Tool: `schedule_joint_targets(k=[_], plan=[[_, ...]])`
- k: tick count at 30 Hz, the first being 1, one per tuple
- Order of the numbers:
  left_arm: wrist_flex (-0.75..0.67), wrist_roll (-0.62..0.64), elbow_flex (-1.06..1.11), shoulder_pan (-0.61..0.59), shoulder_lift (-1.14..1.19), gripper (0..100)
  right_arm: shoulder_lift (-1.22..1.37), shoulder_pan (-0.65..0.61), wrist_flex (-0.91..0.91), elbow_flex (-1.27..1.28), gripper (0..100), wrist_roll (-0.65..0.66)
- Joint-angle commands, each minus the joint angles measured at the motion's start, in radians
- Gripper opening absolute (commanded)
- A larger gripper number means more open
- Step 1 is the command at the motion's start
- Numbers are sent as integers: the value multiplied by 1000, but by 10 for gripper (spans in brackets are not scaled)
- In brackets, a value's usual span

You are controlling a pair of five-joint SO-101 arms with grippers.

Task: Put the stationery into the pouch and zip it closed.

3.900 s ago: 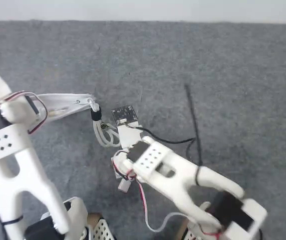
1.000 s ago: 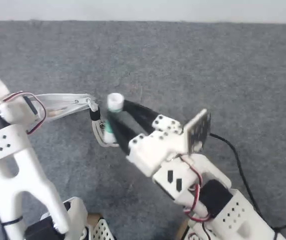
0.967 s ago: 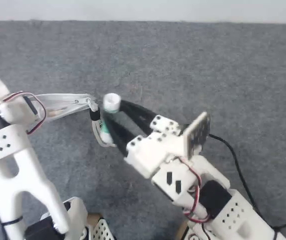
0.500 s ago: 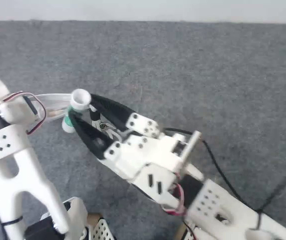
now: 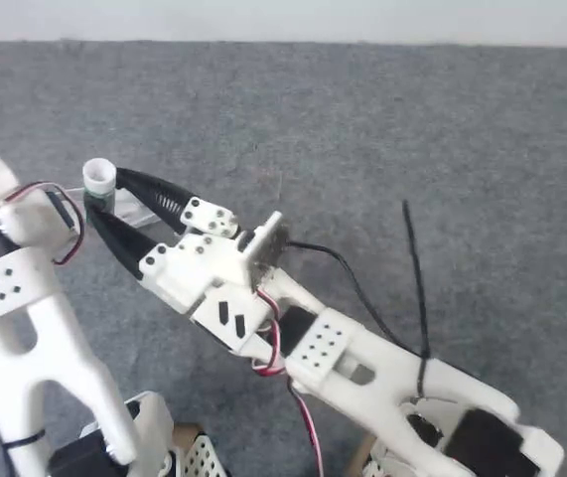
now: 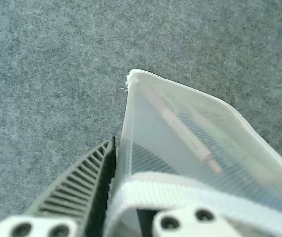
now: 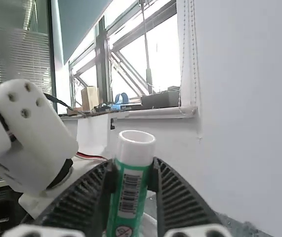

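The grey felt-like worktop [image 5: 442, 129] runs back to a far edge under a pale wall [image 5: 283, 18], and a broad stretch of it lies between the arms and that edge and out to the right edge. The white right arm [image 5: 362, 358] slants from the near right corner toward the left edge. The white left arm [image 5: 25, 318] stands at the near left corner.

The left gripper [image 6: 118, 160] is clamped on the band end of a translucent white mesh pouch [image 6: 153, 106]. The pouch's long axis runs away from the jaws, a corner pointing outward. Pale pen-like sticks [image 6: 182, 132] lie lengthwise inside it.

The right gripper [image 5: 104, 197] is near the left edge, beside the left arm's wrist, and pinches a green glue stick with a white cap [image 5: 98, 177]. The stick stands close to upright, cap on top, over the pouch end; I cannot tell if they touch.

A thin black cable [image 5: 414, 273] trails from the right arm toward the far edge.
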Motion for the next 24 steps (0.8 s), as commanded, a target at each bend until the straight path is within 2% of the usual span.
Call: schedule_joint_targets(k=[1, 5, 11, 19, 21, 24], plan=[[-25, 9, 16, -12, 11, 13, 39, 1, -65, -69, 6, 23], [-25, 9, 16, -12, 11, 13, 114, 19, -125, -68, 6, 91], [-25, 9, 16, -12, 11, 13, 214, 25, -229, -81, 6, 95], [-25, 9, 16, -12, 11, 13, 229, 51, -234, -61, 8, 95], [-25, 9, 16, -12, 12, 13, 225, 50, -232, -51, 41, 95], [-26, 9, 16, -12, 14, 13, 225, 50, -232, -38, 162, 95]])
